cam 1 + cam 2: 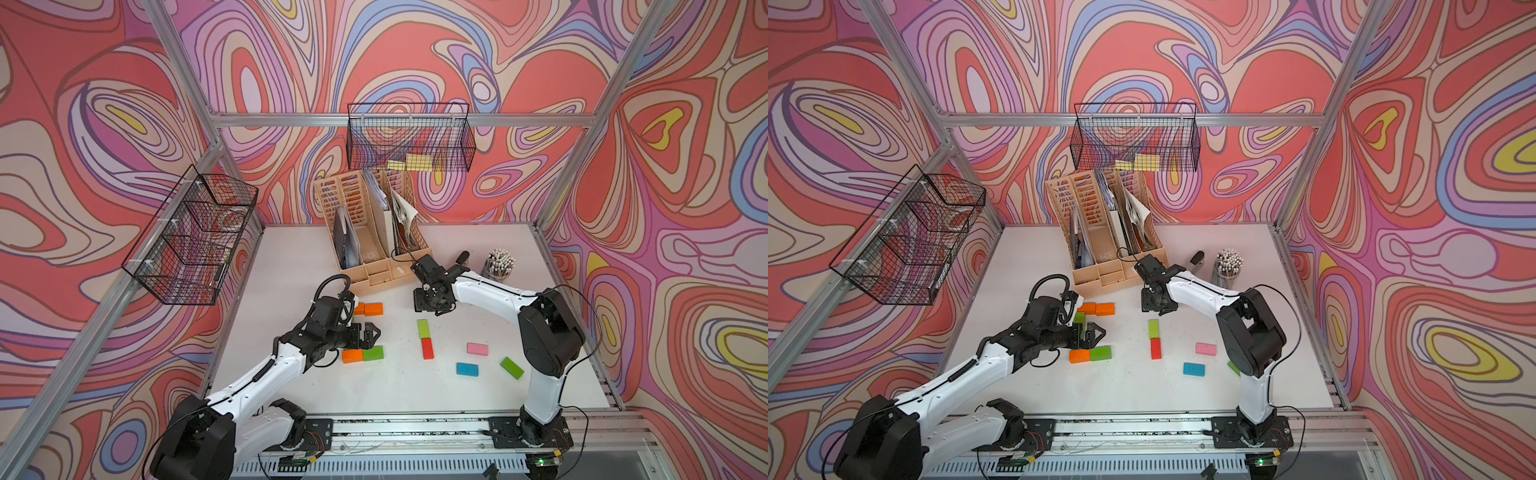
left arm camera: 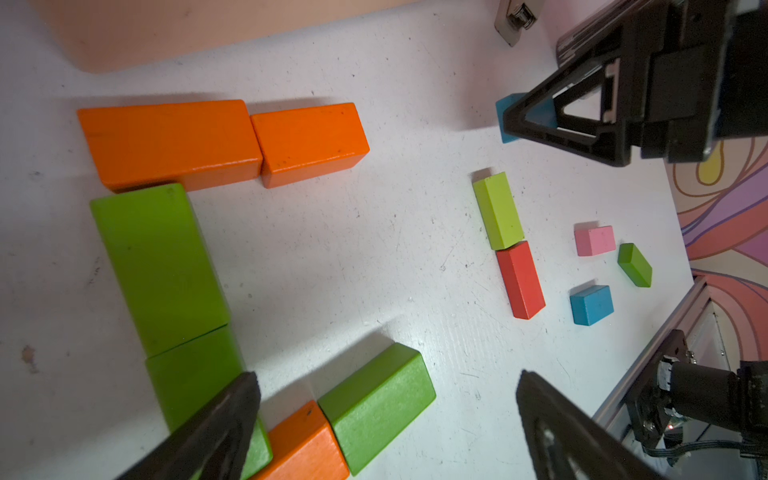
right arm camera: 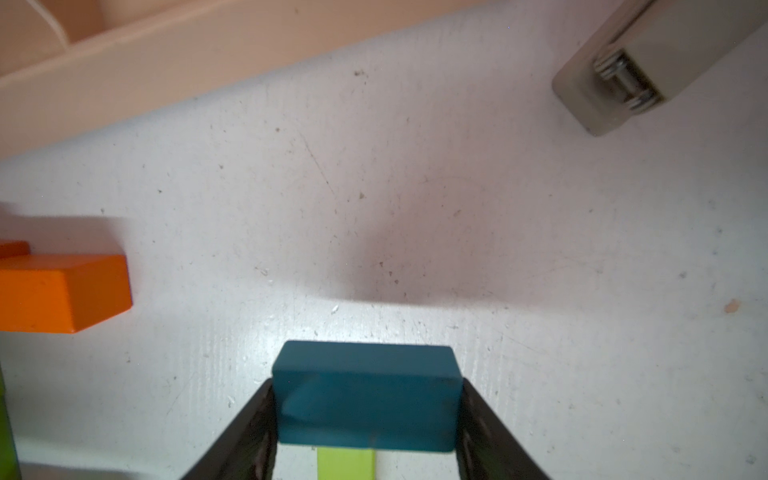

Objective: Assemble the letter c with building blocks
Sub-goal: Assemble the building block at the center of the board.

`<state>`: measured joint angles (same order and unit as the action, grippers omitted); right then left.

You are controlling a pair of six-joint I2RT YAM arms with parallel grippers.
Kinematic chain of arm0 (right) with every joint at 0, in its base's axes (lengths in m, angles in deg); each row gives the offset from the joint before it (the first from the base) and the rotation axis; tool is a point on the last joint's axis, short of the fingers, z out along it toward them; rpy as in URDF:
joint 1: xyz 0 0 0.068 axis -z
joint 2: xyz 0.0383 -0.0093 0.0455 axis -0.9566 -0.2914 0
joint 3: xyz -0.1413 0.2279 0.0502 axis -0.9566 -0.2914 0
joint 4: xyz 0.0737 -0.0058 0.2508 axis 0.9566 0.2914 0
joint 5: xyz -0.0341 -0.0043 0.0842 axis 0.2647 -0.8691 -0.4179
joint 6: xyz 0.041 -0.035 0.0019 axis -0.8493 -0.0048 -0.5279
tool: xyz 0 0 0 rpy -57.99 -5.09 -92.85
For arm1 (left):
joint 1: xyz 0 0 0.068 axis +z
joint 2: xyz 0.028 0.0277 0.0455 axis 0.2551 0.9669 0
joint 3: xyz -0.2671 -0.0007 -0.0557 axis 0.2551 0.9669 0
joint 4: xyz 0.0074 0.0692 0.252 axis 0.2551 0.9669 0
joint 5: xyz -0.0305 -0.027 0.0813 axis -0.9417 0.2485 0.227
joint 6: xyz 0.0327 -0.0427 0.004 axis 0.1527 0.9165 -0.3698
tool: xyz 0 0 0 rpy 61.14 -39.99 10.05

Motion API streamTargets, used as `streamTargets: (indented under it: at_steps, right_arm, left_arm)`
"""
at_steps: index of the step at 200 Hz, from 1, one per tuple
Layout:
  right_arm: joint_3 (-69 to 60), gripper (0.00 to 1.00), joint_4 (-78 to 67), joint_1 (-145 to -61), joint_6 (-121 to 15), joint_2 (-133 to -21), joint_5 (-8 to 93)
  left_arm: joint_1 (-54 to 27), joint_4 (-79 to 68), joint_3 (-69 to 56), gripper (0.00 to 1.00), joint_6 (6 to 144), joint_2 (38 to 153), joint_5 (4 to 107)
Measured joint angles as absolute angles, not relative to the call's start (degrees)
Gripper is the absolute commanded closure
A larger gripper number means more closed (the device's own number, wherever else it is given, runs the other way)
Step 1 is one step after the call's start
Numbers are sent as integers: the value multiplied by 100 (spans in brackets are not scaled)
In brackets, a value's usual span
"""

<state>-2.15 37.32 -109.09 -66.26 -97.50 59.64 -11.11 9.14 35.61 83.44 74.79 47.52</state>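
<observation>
Blue block (image 3: 365, 374) hangs level above the counter (image 1: 291, 257), clamped by its short ends in the right tool (image 3: 367, 411), long axis running finger to finger; left tool (image 1: 372, 333) gapes wide, empty.

In a top view, the right arm (image 1: 1252, 336) is covering most of a dark green block (image 1: 1233, 367), and the left gripper (image 1: 1094, 335) is partly hiding the green blocks (image 1: 1079, 319) beneath it.
</observation>
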Motion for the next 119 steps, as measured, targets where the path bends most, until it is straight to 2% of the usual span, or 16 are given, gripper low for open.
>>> streamTargets:
  at_steps: [119]
  right_arm:
    - [-211, 37, 3767, -10913, -6510, -10015, 5940]
  left_arm:
    - [-1111, 914, 3561, 1, 8344, 7479, 4752]
